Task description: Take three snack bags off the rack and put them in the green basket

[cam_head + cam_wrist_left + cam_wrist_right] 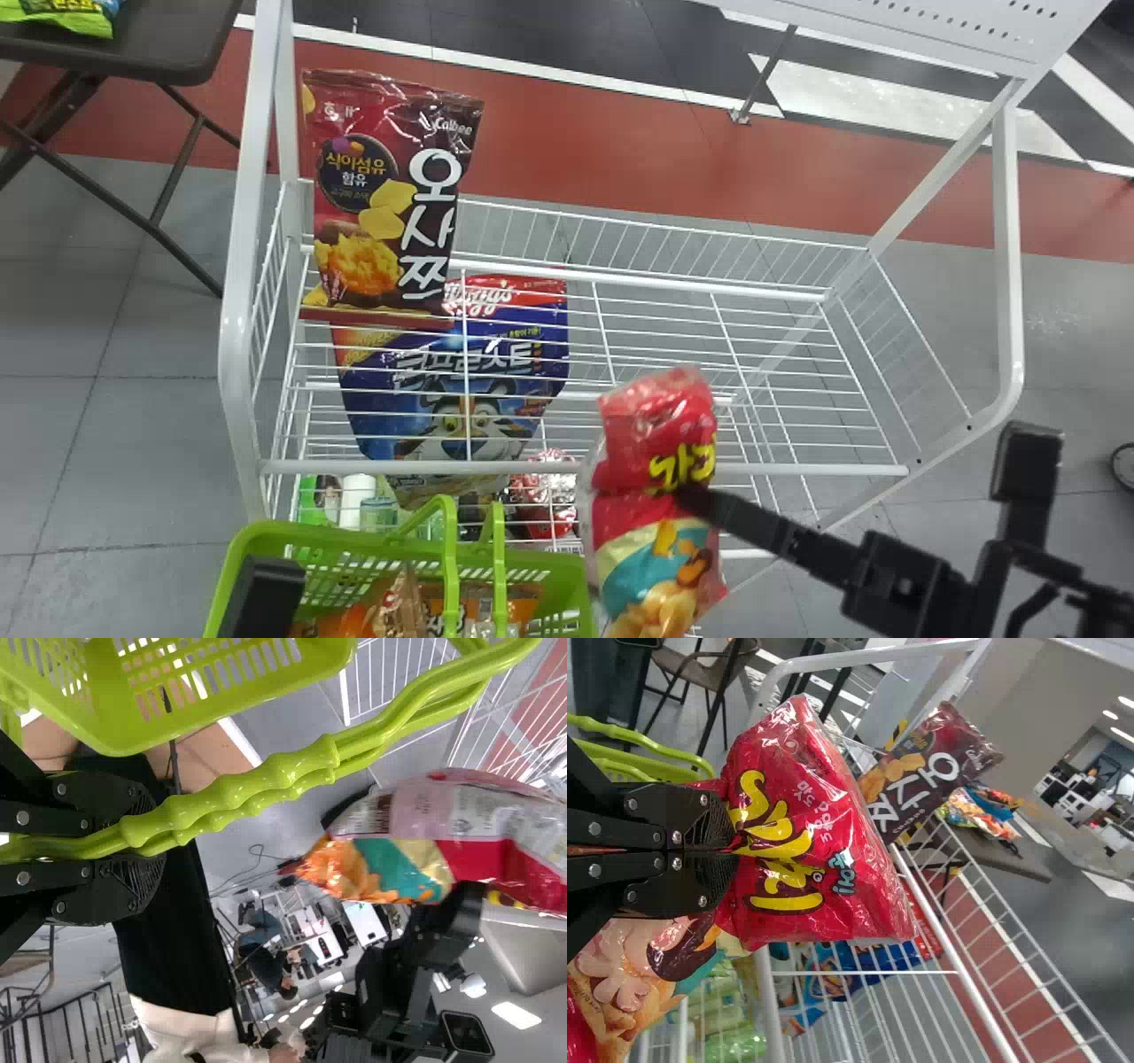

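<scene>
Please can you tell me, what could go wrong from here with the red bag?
The red snack bag is pinched by the right gripper beside the green basket, so a slip now might drop it outside. The raised handles could catch the bag on its way in. The left gripper holds the basket by those handles, so a bump might tilt it.

Open to a hand above the right part of the white wire shelf (753, 469), between the upright maroon snack bag (381, 195) at left and the white tubular post (1008, 248) at right; fenced at left by another white tubular post (237, 266); blocked in front by a bulging red snack bag (660, 505) beside the green plastic basket (257, 533), itself crossed by paired green handles (450, 549)
</scene>
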Motion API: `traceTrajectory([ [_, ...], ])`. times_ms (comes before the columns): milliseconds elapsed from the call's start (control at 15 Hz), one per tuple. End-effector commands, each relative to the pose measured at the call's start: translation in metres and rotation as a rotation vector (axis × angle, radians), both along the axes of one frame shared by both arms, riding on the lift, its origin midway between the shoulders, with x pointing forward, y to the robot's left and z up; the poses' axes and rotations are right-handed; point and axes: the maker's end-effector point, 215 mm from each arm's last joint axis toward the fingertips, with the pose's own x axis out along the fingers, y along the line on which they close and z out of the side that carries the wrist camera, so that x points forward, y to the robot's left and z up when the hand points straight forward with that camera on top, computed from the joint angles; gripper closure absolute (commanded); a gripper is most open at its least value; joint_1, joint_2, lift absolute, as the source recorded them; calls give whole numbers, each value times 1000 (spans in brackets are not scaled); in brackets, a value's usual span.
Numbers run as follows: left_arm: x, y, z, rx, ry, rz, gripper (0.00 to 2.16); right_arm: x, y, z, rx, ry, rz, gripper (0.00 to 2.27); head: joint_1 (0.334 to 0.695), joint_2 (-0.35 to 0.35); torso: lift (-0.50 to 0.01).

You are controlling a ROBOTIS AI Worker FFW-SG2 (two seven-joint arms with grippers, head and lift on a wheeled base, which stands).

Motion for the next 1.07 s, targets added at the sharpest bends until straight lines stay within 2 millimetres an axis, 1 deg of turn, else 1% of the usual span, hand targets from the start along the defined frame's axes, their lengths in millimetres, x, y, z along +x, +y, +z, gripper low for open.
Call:
traceTrajectory([
  [0, 0, -1, 1, -4, -2, 1, 1244, -15, 14, -47, 46, 131, 26, 2209, 695, -350, -26],
  [67, 0, -1, 1, -4, -2, 1, 1244, -22, 21, -71, 80, 197, 40, 2209, 695, -350, -26],
  [200, 1, -1, 1, -5, -2, 2, 1244, -41, 41, -111, 117, 312, 79, 2209, 695, -350, -26],
  [267, 1, -1, 2, -7, -4, 2, 1244, -43, 49, -122, 125, 325, 96, 2209, 695, -350, -26],
  [400, 0, -2, 2, -8, -3, -1, 1244, -44, 65, -132, 119, 335, 133, 2209, 695, -350, -26],
  [467, -1, -2, 2, -8, -1, -1, 1244, -46, 75, -134, 128, 342, 156, 2209, 695, -350, -26],
  [667, -1, -2, 2, -8, -1, -1, 1244, -51, 103, -128, 167, 345, 216, 2209, 695, -350, -26],
  [800, -2, -1, 2, -8, 1, -1, 1244, -48, 109, -125, 174, 334, 230, 2206, 695, -350, -26],
  [867, -2, -1, 2, -8, 1, 0, 1244, -47, 110, -132, 163, 338, 230, 2105, 695, -350, -26],
  [933, -3, 0, 3, -10, 1, -2, 1244, -39, 104, -137, 134, 316, 213, 1909, 695, -350, -26],
  [1000, -2, 1, 2, -8, 1, 1, 1244, -35, 97, -141, 112, 305, 197, 1197, 695, -350, -26],
])
